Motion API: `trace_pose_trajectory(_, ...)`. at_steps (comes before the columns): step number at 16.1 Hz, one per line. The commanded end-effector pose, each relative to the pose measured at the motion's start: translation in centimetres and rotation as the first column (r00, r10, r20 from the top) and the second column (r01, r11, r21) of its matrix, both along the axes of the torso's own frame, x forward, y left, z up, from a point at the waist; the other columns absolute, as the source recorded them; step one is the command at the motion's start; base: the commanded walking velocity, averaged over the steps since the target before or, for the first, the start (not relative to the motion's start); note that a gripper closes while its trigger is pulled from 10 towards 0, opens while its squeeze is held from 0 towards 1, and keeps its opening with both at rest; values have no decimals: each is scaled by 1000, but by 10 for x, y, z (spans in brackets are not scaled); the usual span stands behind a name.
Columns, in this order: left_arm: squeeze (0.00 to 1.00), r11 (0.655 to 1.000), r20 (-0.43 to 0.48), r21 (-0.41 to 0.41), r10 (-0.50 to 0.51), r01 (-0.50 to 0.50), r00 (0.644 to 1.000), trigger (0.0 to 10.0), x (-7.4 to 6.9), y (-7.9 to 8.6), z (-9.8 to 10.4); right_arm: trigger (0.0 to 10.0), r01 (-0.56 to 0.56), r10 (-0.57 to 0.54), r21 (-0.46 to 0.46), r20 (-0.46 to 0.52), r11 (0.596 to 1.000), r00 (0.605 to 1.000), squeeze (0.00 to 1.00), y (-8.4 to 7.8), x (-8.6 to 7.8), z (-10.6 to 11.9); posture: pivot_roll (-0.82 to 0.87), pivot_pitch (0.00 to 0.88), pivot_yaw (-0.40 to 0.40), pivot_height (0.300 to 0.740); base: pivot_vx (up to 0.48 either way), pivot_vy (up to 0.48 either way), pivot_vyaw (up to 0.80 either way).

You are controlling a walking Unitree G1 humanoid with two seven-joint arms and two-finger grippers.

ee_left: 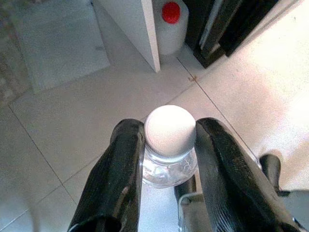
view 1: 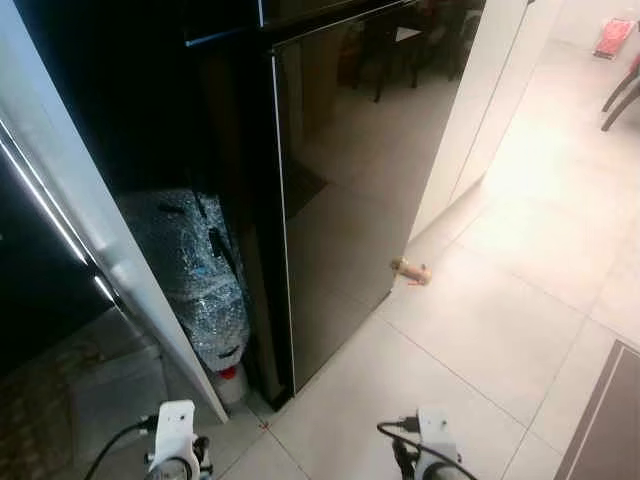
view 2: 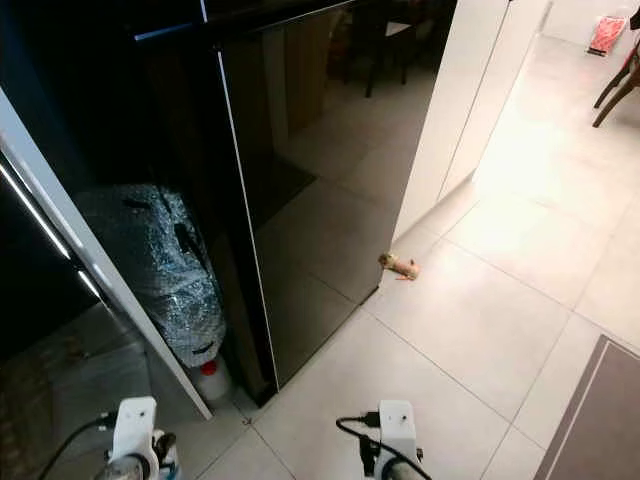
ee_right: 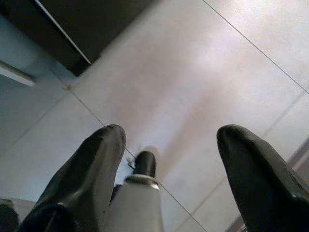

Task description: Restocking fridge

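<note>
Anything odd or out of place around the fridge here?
Yes: a small tan object lies loose on the floor tiles by the black fridge door's corner. I cannot identify it. A bubble-wrapped bundle is wedged beside the fridge.

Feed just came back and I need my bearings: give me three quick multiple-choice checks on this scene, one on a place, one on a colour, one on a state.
1. Where does the bubble-wrapped bundle stand?
A. On the open tiles by the chairs
B. In the gap beside the black fridge
C. On top of the fridge

2. What colour is the jug's cap?
A. Red
B. Blue
C. Green

3. What state is the left gripper in?
A. Open, holding nothing
B. Shut on a white-capped bottle
C. Shut on a cloth

B: the bundle fills the gap by the fridge. A: the left wrist view shows red. B: both fingers clamp the bottle's neck.
</note>
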State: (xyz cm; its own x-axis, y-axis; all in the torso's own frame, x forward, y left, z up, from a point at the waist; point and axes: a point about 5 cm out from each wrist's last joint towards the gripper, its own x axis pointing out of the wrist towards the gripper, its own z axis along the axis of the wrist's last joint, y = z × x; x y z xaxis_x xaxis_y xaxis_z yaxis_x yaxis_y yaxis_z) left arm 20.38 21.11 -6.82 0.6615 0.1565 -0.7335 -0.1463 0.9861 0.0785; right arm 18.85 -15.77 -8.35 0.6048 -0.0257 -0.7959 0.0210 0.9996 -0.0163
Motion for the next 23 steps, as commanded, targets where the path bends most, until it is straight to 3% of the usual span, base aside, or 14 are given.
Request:
trace_pose_trajectory(1, 0, 1000, 6, 10, -4, 4, 1000, 10000, -1, 5, 1, 10000, 20, -20, -34, -9, 999, 1000, 0, -2, -3, -1, -75, 0, -9, 740, 0, 0, 0)
trace_pose_trajectory(7, 0, 998, 22, 48, -35, 34, 999, 10000, 4, 19, 7, 10000, 229, -224, -93, 60, 969, 973, 0, -2, -6, 0, -101, 2, 49, 740, 0, 0, 0)
trace_pose_trajectory(8, 0, 998, 24, 53, -46, 44, 999, 10000, 4, 21, 8, 10000, 325, -314, -140, 97, 935, 944, 0, -48, -30, -3, -112, 12, 63, 740, 0, 0, 0)
trace_pose_trajectory(9, 0, 997, 24, 58, -50, 49, 998, 10000, 4, 23, 8, 10000, 378, -357, -212, 130, 901, 925, 0, -108, -67, 1, -118, 17, 65, 740, 0, 0, 0)
trace_pose_trajectory(10, 0, 997, 22, 62, -51, 50, 998, 10000, 4, 24, 9, 10000, 379, -353, -238, 144, 894, 924, 0, -123, -80, 5, -119, 19, 64, 740, 0, 0, 0)
trace_pose_trajectory(11, 0, 997, 23, 64, -49, 48, 999, 10000, 3, 25, 9, 10000, 359, -324, -263, 167, 896, 931, 0, -128, -86, 7, -117, 28, 59, 740, 0, 0, 0)
trace_pose_trajectory(14, 0, 997, 25, 61, -43, 42, 999, 10000, 1, 25, 8, 10000, 343, -282, -261, 243, 903, 928, 0, -138, -78, 17, -134, 41, 48, 740, 0, 0, 0)
trace_pose_trajectory(17, 0, 998, 30, 52, -43, 41, 999, 10000, 0, 21, 6, 10000, 260, -195, -172, 323, 950, 926, 0, -125, -52, 24, -132, 49, 38, 740, 0, 0, 0)
trace_pose_trajectory(22, 0, 999, 56, 33, -36, 34, 998, 10000, 1, 18, 7, 10000, 21, -7, -29, 404, 999, 915, 0, -71, 1, 32, -131, 65, 21, 740, 0, 0, 0)
trace_pose_trajectory(23, 0, 999, 58, 34, -35, 33, 998, 10000, 1, 18, 7, 10000, 11, 0, -23, 407, 1000, 913, 0, -68, 4, 33, -131, 65, 21, 740, 0, 0, 0)
